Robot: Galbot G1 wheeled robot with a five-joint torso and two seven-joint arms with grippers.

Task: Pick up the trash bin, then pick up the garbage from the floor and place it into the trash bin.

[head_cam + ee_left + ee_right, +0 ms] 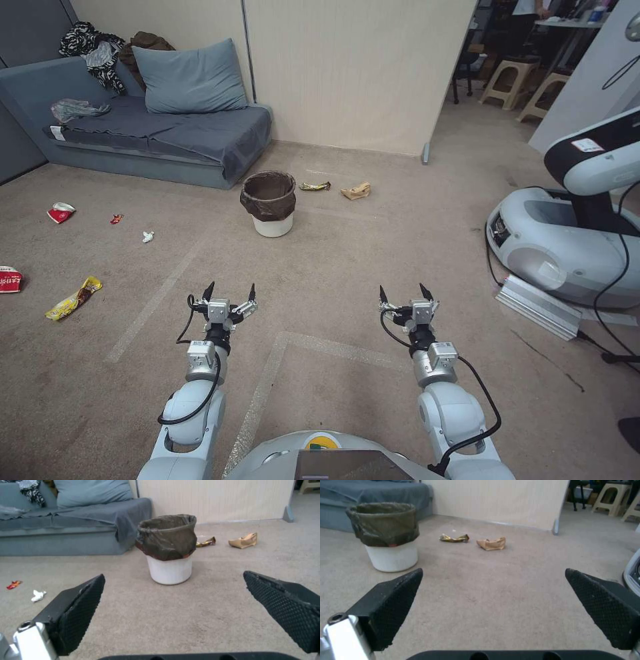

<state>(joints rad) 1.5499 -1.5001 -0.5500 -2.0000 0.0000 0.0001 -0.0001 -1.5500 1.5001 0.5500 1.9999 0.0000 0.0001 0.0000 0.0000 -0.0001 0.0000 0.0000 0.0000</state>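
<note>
Ahead on the left, a grey sofa (160, 137) against the wall; on the right, another robot's pale base (567, 247) with trailing cables. Between them, open beige floor (347, 267) crossed by faint tape lines. Upright just before the sofa's corner, the trash bin (270, 203), white with a brown liner. Just beyond it to the right, a gold wrapper (315, 187) and crumpled brown paper (356, 191). Well off to the left, a yellow wrapper (73, 298), crushed red cups (60, 212), a tissue (147, 236). Nearest, left gripper (230, 290) and right gripper (405, 292), both spread wide, empty, above bare carpet, well short of the bin.
</note>
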